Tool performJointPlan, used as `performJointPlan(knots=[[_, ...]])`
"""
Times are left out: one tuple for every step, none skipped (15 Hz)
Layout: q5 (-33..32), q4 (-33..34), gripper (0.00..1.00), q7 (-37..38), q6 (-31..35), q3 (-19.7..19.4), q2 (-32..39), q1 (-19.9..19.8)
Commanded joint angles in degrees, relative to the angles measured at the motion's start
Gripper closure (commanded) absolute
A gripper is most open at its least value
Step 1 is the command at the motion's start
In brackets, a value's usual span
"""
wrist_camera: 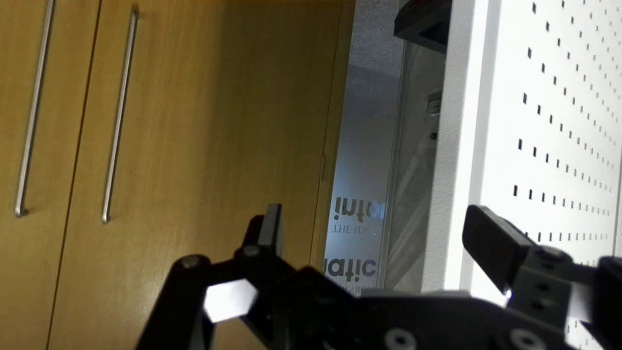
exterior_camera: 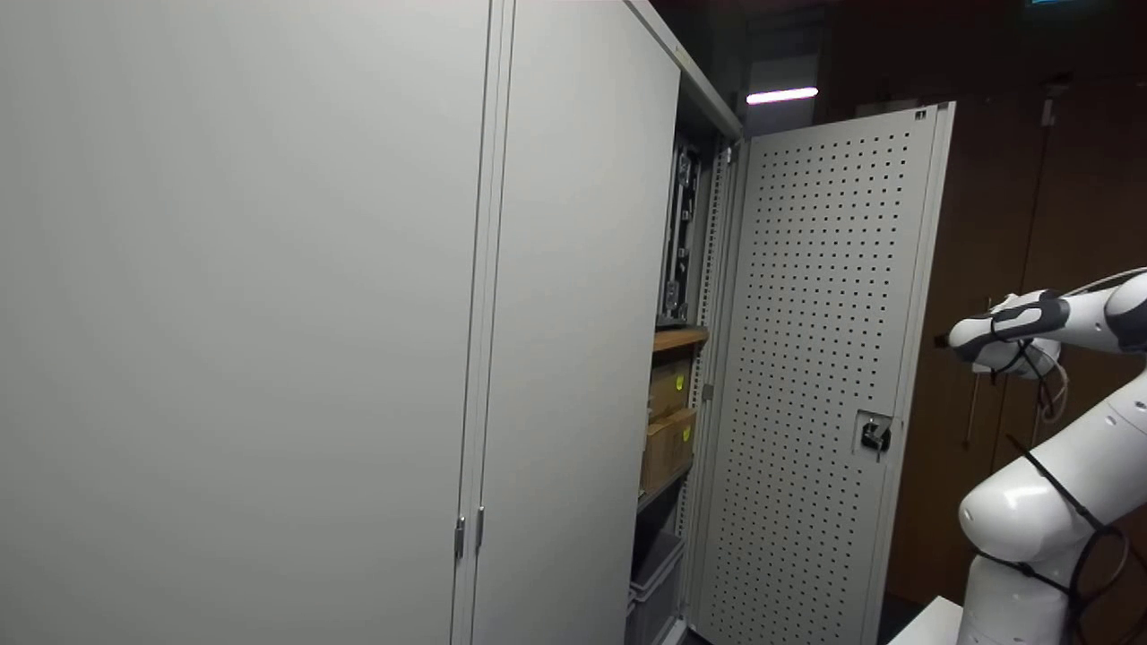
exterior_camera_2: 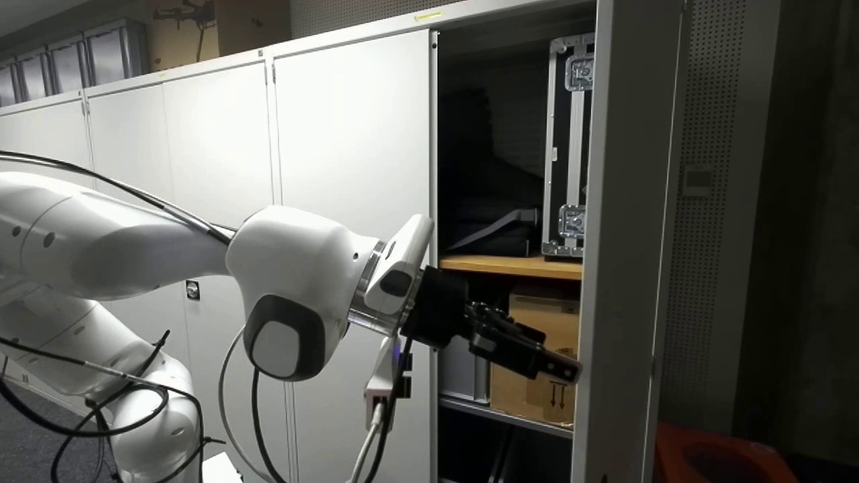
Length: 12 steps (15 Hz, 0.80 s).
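Wrist view has your gripper (wrist_camera: 381, 233) spread wide, edge of the perforated cabinet door (wrist_camera: 527, 167) showing in its gap; can't tell contact. Door stands open in both exterior views, cardboard boxes (exterior_camera: 670, 434) below wooden shelf (exterior_camera: 678, 339).

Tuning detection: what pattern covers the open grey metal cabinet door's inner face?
Small dark holes in a grid across the door; clearest in an exterior view.

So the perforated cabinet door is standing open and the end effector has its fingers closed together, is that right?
Not quite. The wrist view shows the end effector with its fingers spread wide apart, not closed together. The perforated cabinet door is standing open, as you said.
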Motion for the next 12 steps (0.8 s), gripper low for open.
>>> performJointPlan(knots=[[0.03, 3.15, 0.00, -6.01, -4.84, -4.02, -4.48, 6.41], [0.01, 3.68, 0.00, -7.29, -5.73, -4.96, -5.43, 7.77], [-0.01, 4.13, 0.00, -8.24, -6.44, -5.53, -6.12, 8.63], [-0.06, 4.63, 0.00, -9.31, -7.10, -6.32, -7.07, 9.77], [-0.08, 5.08, 0.00, -10.16, -7.73, -6.87, -7.90, 10.66], [-0.12, 5.50, 0.00, -10.98, -8.22, -7.43, -8.64, 11.49], [-0.13, 5.98, 0.00, -11.64, -8.70, -7.96, -9.39, 12.33], [-0.08, 6.45, 0.00, -12.23, -9.14, -8.44, -9.92, 13.08], [0.08, 6.95, 0.00, -12.81, -9.63, -8.93, -10.49, 13.85], [0.23, 7.43, 0.00, -13.22, -10.26, -9.19, -10.92, 14.45], [0.34, 7.85, 0.00, -13.63, -10.67, -9.61, -11.40, 15.11], [0.44, 8.32, 0.00, -13.94, -11.25, -9.81, -11.74, 15.67]])
